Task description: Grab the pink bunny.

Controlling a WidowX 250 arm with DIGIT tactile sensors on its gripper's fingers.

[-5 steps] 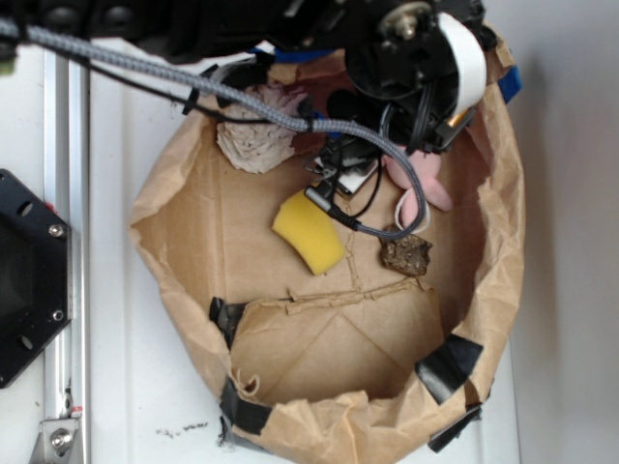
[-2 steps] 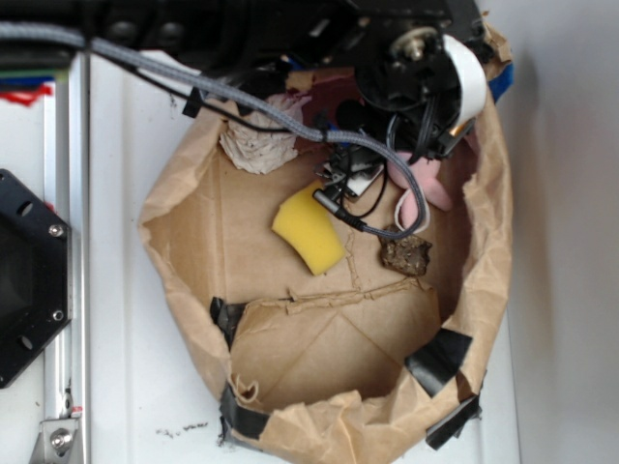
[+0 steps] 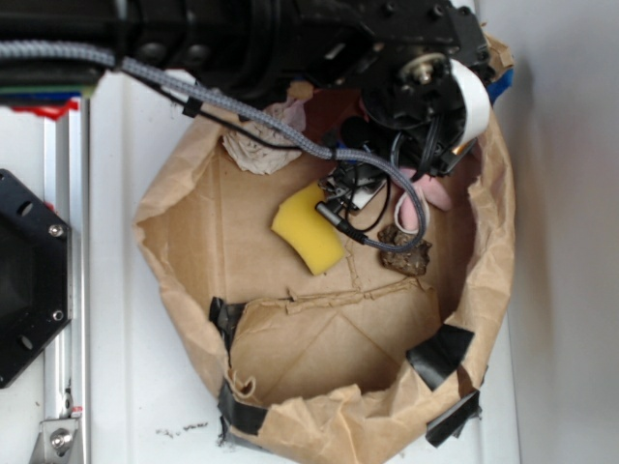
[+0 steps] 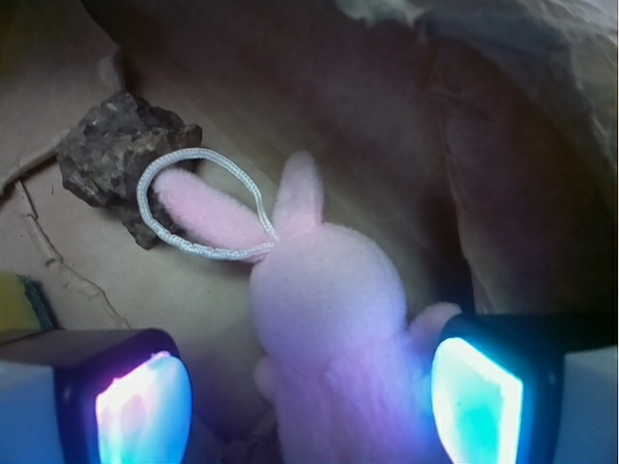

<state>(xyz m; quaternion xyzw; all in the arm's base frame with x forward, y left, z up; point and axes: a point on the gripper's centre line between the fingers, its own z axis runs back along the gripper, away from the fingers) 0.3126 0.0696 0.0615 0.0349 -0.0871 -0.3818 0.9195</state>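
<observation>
Pincer (image 4: 309, 387): wide open, glowing pads either side of the pink bunny (image 4: 329, 319), gripping nothing.
Bunny: lying in the paper bag (image 3: 193, 242), long axis running away from the pincer, ears pointing toward the brown rock (image 4: 116, 155).
Loop (image 4: 198, 203): ringing one ear.

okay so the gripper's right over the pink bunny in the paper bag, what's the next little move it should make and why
Probably ease straight down a little, then close. In the wrist view the gripper is open, its two pads flanking the pink bunny, whose body sits between them. The right pad is close to the bunny's side, while the left pad has a gap. The rock lies beyond the ears, clear of the pads.
</observation>
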